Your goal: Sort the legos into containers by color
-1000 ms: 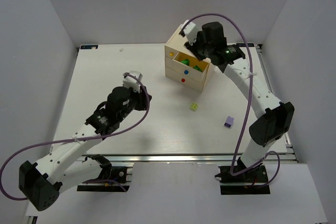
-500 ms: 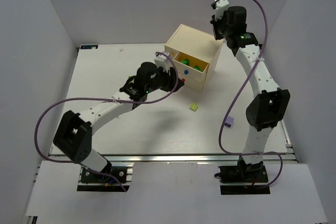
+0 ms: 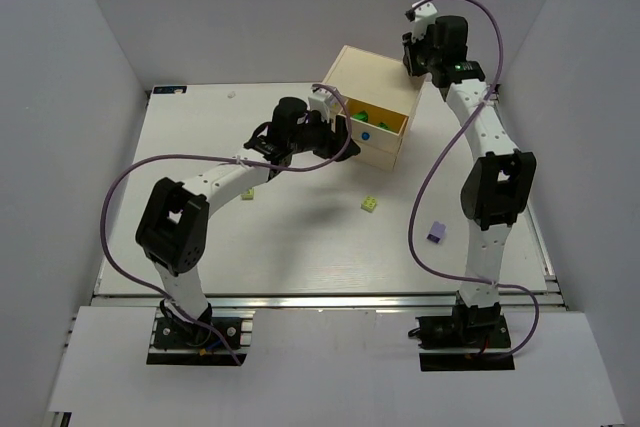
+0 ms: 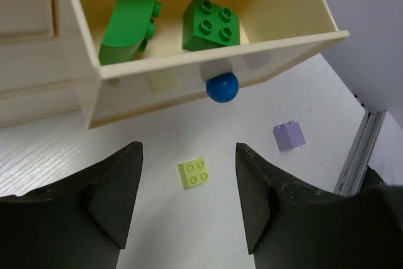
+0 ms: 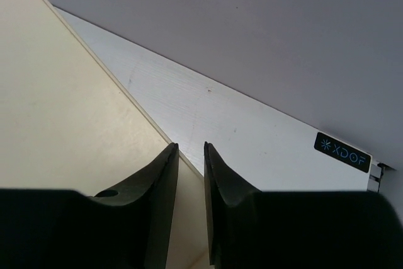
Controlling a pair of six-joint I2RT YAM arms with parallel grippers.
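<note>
The cream chest (image 3: 375, 82) stands at the back of the table with one drawer (image 4: 208, 74) pulled out; that drawer has a blue knob (image 4: 222, 87). Two dark green legos (image 4: 211, 24) lie inside it. My left gripper (image 4: 189, 150) hovers open just in front of the drawer, above the table, with nothing between its fingers. Below it a lime lego (image 4: 196, 172) and a purple lego (image 4: 289, 136) lie on the table. My right gripper (image 5: 189, 149) hangs over the chest's top (image 5: 63, 92) at its rear edge, its jaws a narrow gap apart and empty.
From above, the lime lego (image 3: 370, 204) and purple lego (image 3: 436, 233) sit right of centre. A small yellowish piece (image 3: 248, 193) lies under the left arm. White walls close in three sides. A metal rail (image 4: 365, 149) borders the table's right edge.
The left arm has stretched from the table's middle to the chest's drawer. The right gripper has moved from above the chest's front edge to behind its top. The chest now sits slightly farther back and right.
</note>
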